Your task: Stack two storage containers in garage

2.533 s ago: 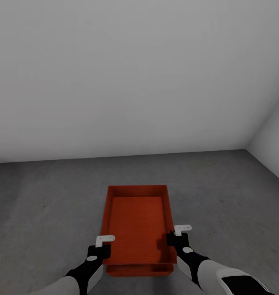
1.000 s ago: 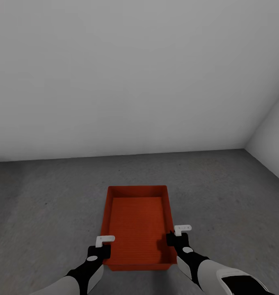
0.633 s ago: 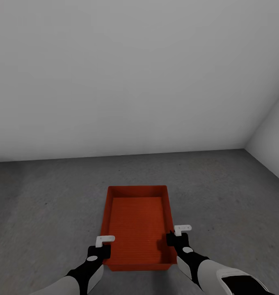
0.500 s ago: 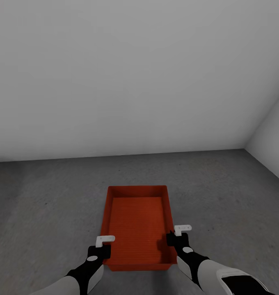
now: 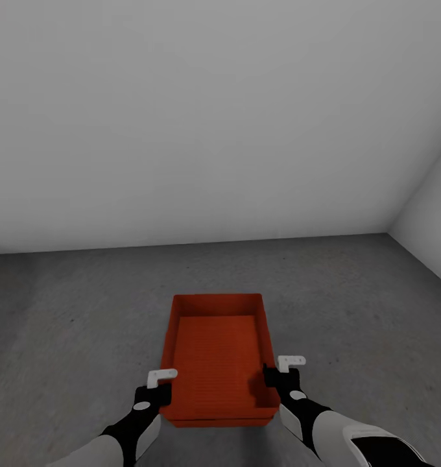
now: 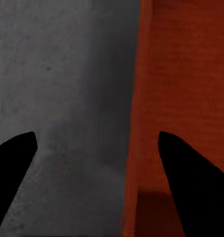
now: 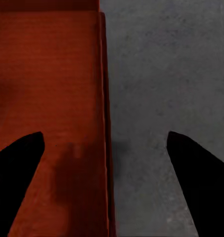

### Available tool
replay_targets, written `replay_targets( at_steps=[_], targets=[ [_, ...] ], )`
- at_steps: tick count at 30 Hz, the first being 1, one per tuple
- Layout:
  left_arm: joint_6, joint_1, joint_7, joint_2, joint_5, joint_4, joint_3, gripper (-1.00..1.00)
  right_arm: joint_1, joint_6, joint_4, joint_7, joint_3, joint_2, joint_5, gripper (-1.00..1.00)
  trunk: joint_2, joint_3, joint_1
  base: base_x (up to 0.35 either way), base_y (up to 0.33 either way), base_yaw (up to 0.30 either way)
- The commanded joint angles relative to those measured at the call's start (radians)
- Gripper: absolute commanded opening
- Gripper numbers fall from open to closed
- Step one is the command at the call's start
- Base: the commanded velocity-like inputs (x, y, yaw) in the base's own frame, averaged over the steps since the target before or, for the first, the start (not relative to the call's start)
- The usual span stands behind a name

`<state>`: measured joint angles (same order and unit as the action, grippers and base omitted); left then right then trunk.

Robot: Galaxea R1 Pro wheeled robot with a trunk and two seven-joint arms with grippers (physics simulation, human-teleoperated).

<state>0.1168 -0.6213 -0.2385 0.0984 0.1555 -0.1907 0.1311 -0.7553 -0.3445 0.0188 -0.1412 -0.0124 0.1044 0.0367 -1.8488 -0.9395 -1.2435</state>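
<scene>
Two red-orange storage containers sit stacked on the dark grey concrete floor (image 5: 71, 305) of the garage. The upper container (image 5: 217, 363) rests on the lower one, whose near rim (image 5: 220, 422) peeks out beneath it. My left gripper (image 5: 157, 392) hovers open over the stack's left wall. In the left wrist view that gripper (image 6: 98, 134) straddles the container wall (image 6: 141, 98) with wide gaps. At the right wall my right gripper (image 5: 277, 379) is open too. The right wrist view has that gripper (image 7: 106, 133) straddling the container's wall (image 7: 104, 74) without touching it.
A plain white wall (image 5: 214, 130) rises behind the stack. A second white wall (image 5: 434, 214) meets it in a corner at the right. Bare concrete stretches on both sides of the containers.
The upper container's near edge has shifted slightly away, so the lower container's near rim shows again. My left gripper moved a little outward. The view tilted slightly.
</scene>
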Motion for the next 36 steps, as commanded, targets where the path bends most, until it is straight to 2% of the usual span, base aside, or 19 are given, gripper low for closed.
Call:
replay_targets(
  at_steps=[1,36],
  targets=[
    [0.004,0.0,-0.002,0.0,0.017,0.033,0.007,1.0,-0.001,-0.004,0.002,-0.005,-0.001,0.0,0.004,1.0,0.0,-0.001,0.0,0.0,0.0,0.0],
    [0.004,0.0,-0.005,0.0,0.015,0.029,0.007,1.0,-0.001,-0.004,0.001,-0.005,-0.001,0.001,0.003,1.0,0.0,-0.001,0.0,0.0,0.0,0.0]
  ],
)
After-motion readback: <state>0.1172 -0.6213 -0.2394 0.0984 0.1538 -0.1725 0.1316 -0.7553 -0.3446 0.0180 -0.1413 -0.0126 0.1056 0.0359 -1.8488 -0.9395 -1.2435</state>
